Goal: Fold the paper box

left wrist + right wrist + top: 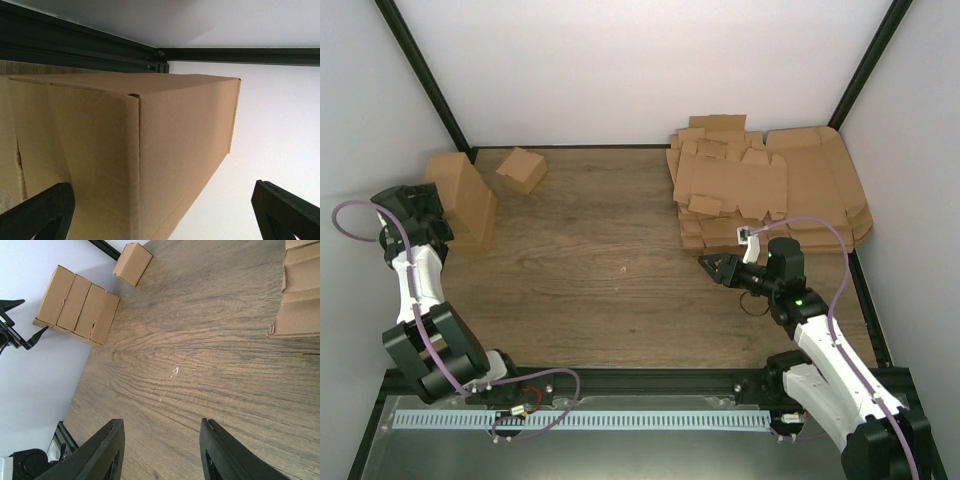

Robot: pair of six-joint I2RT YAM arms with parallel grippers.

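Observation:
Flat brown die-cut paper box sheets (730,185) lie stacked at the back right; their edge shows in the right wrist view (300,295). My right gripper (718,268) hovers over bare table just in front of that stack, open and holding nothing (162,440). A row of folded oblong paper boxes (465,200) (77,305) stands by the left wall. My left gripper (425,205) (165,215) is right beside them, wide open. One box's corner (125,150) fills the space ahead of its jaws, with no finger touching it.
A small cube-like brown box (521,168) (132,263) sits at the back left. A wider cardboard sheet with rounded corners (825,175) lies under the stack at right. Black frame posts and white walls enclose the wooden table (610,250).

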